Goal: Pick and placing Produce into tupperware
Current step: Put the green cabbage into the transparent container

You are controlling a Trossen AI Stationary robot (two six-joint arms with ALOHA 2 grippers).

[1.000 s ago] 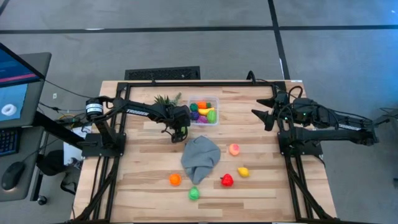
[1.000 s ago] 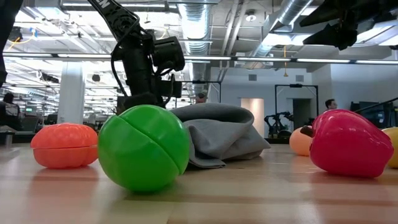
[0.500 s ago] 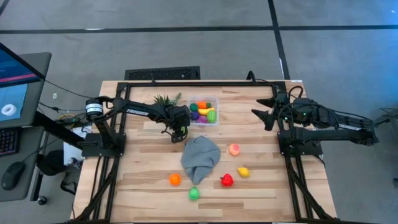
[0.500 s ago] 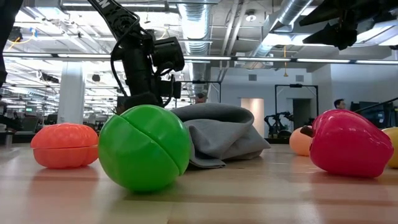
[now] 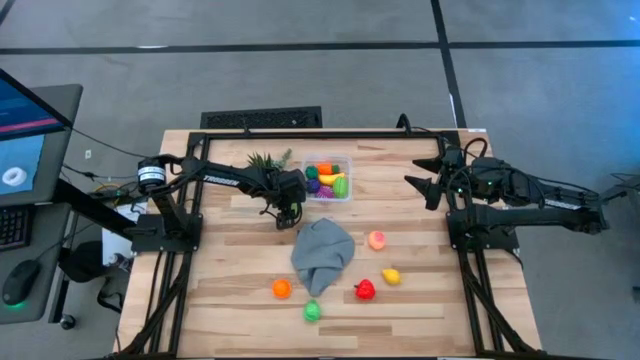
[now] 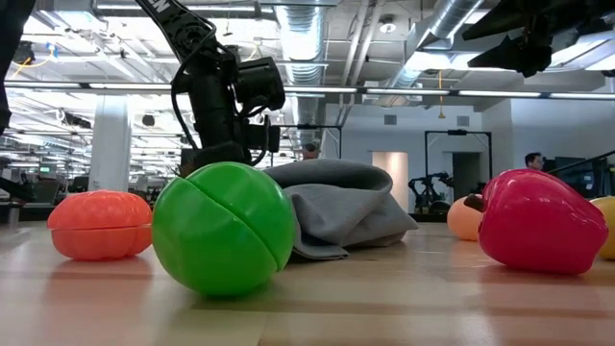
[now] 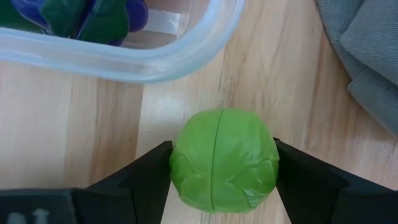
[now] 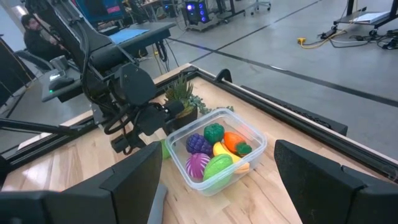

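1. Now, your left tool [image 7: 221, 165] pinches a green round produce piece [image 7: 222, 160] low over the tabletop [image 7: 74, 137], just beside the tupperware [image 7: 124, 59] corner, near the grey cloth [image 7: 364, 50].
2. Your right tool [image 5: 432, 178] waits, fingers spread, well apart from the tupperware.
3. Several produce pieces [image 8: 214, 152] lie inside the tupperware.

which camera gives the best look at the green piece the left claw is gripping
The left wrist view: the light green piece fills the frame, pinched between the left claw's fingers beside the tupperware. The high view hides it under the claw, the low view never shows it, and the right wrist view catches a sliver.
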